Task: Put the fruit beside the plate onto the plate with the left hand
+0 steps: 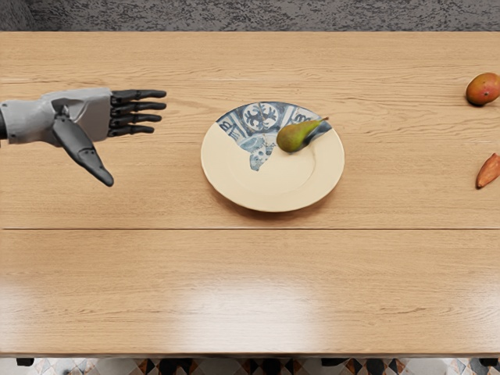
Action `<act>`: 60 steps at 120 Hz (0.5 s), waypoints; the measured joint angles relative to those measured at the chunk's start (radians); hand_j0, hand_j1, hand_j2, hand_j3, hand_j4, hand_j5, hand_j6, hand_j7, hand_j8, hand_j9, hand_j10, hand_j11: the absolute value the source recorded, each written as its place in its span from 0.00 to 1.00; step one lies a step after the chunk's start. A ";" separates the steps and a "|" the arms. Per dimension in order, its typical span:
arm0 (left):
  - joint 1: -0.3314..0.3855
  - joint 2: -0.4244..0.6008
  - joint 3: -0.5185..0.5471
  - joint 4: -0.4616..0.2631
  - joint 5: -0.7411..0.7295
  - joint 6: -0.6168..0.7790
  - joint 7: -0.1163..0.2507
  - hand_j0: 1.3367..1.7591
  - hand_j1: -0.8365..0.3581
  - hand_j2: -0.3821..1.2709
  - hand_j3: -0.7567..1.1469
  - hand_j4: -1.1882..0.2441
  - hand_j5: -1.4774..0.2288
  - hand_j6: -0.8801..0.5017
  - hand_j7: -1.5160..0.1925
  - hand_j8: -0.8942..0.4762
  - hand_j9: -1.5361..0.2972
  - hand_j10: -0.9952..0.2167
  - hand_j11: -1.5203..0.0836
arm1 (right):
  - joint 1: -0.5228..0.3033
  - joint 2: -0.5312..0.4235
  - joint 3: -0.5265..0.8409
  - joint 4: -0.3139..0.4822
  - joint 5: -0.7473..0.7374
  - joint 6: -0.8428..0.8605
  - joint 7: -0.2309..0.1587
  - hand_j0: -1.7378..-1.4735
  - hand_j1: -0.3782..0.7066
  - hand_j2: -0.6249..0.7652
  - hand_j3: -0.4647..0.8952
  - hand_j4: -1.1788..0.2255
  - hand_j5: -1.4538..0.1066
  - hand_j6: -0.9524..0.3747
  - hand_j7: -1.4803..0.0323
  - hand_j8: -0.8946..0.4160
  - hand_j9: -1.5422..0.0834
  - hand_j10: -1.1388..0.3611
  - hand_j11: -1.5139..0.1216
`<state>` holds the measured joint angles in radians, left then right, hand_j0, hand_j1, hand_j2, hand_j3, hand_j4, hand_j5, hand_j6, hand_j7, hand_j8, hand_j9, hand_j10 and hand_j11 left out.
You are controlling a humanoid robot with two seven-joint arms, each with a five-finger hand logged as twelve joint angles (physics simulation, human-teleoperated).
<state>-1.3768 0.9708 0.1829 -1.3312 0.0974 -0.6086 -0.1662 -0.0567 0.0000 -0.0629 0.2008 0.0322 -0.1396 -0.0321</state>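
Observation:
A green pear (299, 134) lies on its side on the cream plate (258, 187), in the plate's upper right part beside the blue pattern. My left hand (129, 125) hovers over the table well to the left of the plate, fingers stretched out straight and thumb pointing down toward the front. It holds nothing. The right arm does not show.
A mango-like orange and red fruit (483, 88) sits near the table's right edge at the back. An orange sweet potato or carrot (487, 170) lies below it at the right edge. The table's front edge (250, 353) runs across the bottom.

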 joint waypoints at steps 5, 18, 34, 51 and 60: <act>0.001 0.000 0.000 -0.001 0.000 -0.001 0.000 0.76 0.99 0.23 0.40 0.83 0.86 0.63 0.88 0.65 0.84 0.82 0.94 | 0.000 0.000 0.000 0.000 0.000 0.000 0.000 0.30 0.06 0.45 0.34 0.82 0.91 0.70 0.95 0.66 0.93 0.74 0.90; 0.001 0.000 0.000 -0.003 0.000 -0.002 0.000 0.76 0.99 0.23 0.40 0.83 0.86 0.64 0.89 0.65 0.84 0.82 0.95 | 0.000 0.000 0.000 0.000 0.000 0.000 0.000 0.30 0.06 0.45 0.34 0.82 0.91 0.70 0.95 0.66 0.93 0.74 0.90; 0.001 0.000 0.000 -0.003 -0.001 -0.002 0.000 0.76 0.99 0.23 0.40 0.83 0.86 0.64 0.89 0.65 0.84 0.82 0.95 | 0.000 0.000 0.000 0.000 0.000 0.000 0.000 0.30 0.06 0.45 0.34 0.82 0.91 0.70 0.95 0.66 0.93 0.74 0.90; 0.001 0.000 0.000 -0.003 -0.001 -0.002 0.000 0.76 0.99 0.23 0.40 0.83 0.87 0.64 0.89 0.65 0.84 0.82 0.95 | 0.000 0.000 0.000 0.000 0.000 0.000 0.000 0.30 0.06 0.45 0.34 0.82 0.91 0.70 0.95 0.66 0.93 0.74 0.90; 0.001 0.000 0.000 -0.003 -0.001 -0.002 0.000 0.76 0.99 0.23 0.40 0.83 0.87 0.64 0.89 0.65 0.84 0.82 0.95 | 0.000 0.000 0.000 0.000 0.000 0.000 0.000 0.30 0.06 0.45 0.34 0.82 0.91 0.70 0.95 0.66 0.93 0.74 0.90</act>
<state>-1.3758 0.9710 0.1830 -1.3345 0.0967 -0.6107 -0.1657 -0.0567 0.0000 -0.0629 0.2010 0.0322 -0.1396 -0.0322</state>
